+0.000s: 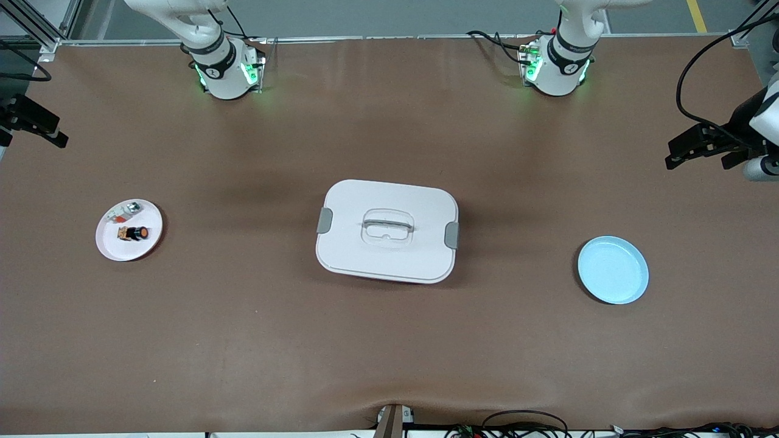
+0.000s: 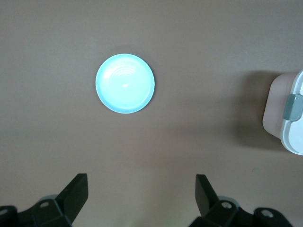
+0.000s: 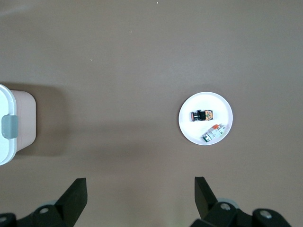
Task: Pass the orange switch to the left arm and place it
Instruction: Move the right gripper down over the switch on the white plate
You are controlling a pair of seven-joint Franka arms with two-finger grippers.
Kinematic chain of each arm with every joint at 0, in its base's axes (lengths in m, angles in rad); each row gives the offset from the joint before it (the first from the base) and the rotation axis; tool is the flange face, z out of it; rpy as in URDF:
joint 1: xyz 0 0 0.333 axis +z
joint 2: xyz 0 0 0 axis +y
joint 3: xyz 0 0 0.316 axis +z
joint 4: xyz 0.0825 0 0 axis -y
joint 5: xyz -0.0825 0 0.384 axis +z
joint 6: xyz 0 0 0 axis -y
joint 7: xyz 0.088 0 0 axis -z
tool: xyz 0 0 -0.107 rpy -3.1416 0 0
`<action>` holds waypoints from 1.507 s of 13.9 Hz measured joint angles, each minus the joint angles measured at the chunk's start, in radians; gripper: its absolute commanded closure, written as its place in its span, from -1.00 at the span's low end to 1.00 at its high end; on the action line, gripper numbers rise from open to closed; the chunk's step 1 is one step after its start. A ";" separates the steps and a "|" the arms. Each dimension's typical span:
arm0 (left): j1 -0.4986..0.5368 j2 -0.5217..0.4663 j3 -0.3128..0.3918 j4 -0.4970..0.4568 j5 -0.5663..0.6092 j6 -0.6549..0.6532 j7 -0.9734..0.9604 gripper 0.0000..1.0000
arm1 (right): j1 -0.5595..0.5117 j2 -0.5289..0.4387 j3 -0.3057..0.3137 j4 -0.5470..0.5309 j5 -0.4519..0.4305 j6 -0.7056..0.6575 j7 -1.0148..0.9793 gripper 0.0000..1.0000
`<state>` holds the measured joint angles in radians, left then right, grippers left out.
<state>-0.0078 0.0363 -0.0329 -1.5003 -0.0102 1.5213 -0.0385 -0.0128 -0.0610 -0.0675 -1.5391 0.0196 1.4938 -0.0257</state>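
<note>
Right gripper (image 3: 137, 189) open, high over counter (image 1: 389, 340) between box (image 1: 387, 231) and pink plate (image 1: 109, 246); left gripper (image 2: 142, 189) open, waiting. Orange switch (image 1: 134, 233) on pink plate, box's right-arm side. Approach vertically, avoid whitish part (image 1: 123, 211).

brown table (image 1: 389, 340); white box (image 1: 389, 255) with grey side clips (image 1: 324, 220); pale pink plate (image 1: 112, 243) carrying the orange switch (image 1: 133, 233), black with an orange cap, and a whitish-clear part (image 1: 125, 212) with a red-orange bit; plain light-blue plate (image 1: 613, 270)
</note>
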 measured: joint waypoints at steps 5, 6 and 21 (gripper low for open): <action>0.000 0.000 0.000 0.002 0.000 0.000 0.000 -1.00 | -0.023 0.189 -0.004 -0.003 -0.001 0.043 0.000 -1.00; 0.000 0.000 0.000 0.002 0.000 0.000 0.000 -1.00 | -0.041 0.236 -0.005 0.007 -0.001 0.051 -0.002 -1.00; 0.000 0.000 0.000 0.003 0.000 -0.001 0.000 -1.00 | -0.201 0.335 -0.002 -0.323 -0.001 0.586 -0.328 -1.00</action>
<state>-0.0076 0.0363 -0.0327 -1.4973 -0.0102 1.5207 -0.0384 -0.2137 0.2741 -0.0690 -1.8620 0.0190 2.0794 -0.3535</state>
